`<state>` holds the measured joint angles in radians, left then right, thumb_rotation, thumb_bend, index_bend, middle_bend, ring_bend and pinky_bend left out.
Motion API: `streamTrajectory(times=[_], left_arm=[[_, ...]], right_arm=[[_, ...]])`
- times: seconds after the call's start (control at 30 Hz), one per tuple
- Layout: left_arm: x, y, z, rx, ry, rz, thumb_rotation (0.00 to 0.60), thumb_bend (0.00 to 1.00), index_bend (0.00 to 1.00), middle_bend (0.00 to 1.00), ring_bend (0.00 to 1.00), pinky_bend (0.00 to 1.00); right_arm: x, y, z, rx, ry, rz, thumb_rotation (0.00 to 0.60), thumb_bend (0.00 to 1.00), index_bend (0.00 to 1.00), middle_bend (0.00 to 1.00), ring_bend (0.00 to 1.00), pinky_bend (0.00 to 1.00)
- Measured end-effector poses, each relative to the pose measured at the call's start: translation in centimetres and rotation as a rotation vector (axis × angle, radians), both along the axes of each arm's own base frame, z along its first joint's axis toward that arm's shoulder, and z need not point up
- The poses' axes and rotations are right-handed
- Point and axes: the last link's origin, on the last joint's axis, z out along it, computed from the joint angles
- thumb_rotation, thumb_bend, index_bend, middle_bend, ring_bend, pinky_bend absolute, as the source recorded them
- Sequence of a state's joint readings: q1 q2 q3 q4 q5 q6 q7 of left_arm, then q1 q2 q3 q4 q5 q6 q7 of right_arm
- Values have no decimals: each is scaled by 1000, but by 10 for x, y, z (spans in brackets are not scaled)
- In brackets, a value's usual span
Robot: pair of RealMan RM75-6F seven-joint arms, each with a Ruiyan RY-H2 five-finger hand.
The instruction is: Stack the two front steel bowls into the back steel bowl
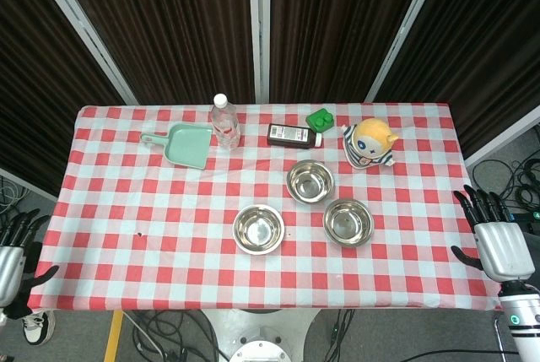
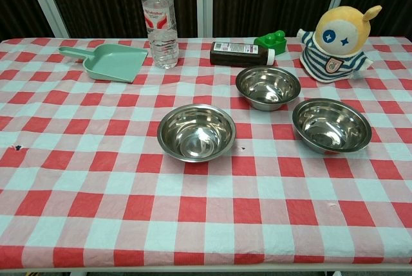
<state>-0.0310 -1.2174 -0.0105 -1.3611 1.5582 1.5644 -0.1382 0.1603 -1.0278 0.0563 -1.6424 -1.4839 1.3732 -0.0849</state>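
Note:
Three steel bowls sit apart on the red-checked table (image 1: 135, 252). The back bowl (image 1: 310, 181) (image 2: 268, 87) lies mid-table, the front left bowl (image 1: 258, 229) (image 2: 196, 132) nearer the front edge, and the front right bowl (image 1: 348, 222) (image 2: 331, 125) to its right. All are upright and hold nothing. My left hand (image 1: 13, 252) hangs off the table's left edge, fingers apart, holding nothing. My right hand (image 1: 496, 240) is off the right edge, fingers spread, holding nothing. Neither hand shows in the chest view.
Along the back stand a green dustpan (image 1: 189, 143), a clear water bottle (image 1: 224, 121), a dark brown bottle lying on its side (image 1: 294, 135), a green toy block (image 1: 320, 119) and a yellow plush doll (image 1: 369, 143). Cables lie on the floor below the front edge.

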Motion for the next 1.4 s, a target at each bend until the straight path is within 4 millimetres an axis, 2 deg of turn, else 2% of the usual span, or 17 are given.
streamTrajectory(times=[0.23,0.67,0.77,0.83,1.03,1.13,1.4], left_arm=[[30,28,-16,6,-1,8,600,136,201,203,118,210],[32,36,-19,11,-23,-6,600,136,201,203,118,210],[34,36,-22,4,-30,-13,600,136,201,203,118,210],[34,36,-23,1,-30,-15,600,136,201,203,118,211],[34,34,-25,-5,-24,-20,600,136,202,203,118,210],[33,33,-25,-3,-19,-13,600,136,202,203,118,211],[25,29,-20,16,-6,14,600,150,202,203,118,210]], right_arm=[[2,0,1,2,1,10,600,101,0,2,0,0],[12,-3,-9,28,20,53,600,103,0,45,1,7],[15,-5,-14,48,42,78,600,124,18,113,68,129],[17,-9,-19,66,64,98,600,142,49,163,160,248],[23,-23,-39,145,130,137,600,199,120,284,461,498],[30,-30,-54,193,163,164,600,208,169,307,523,557],[44,-32,-93,302,217,214,600,224,250,323,533,569]])
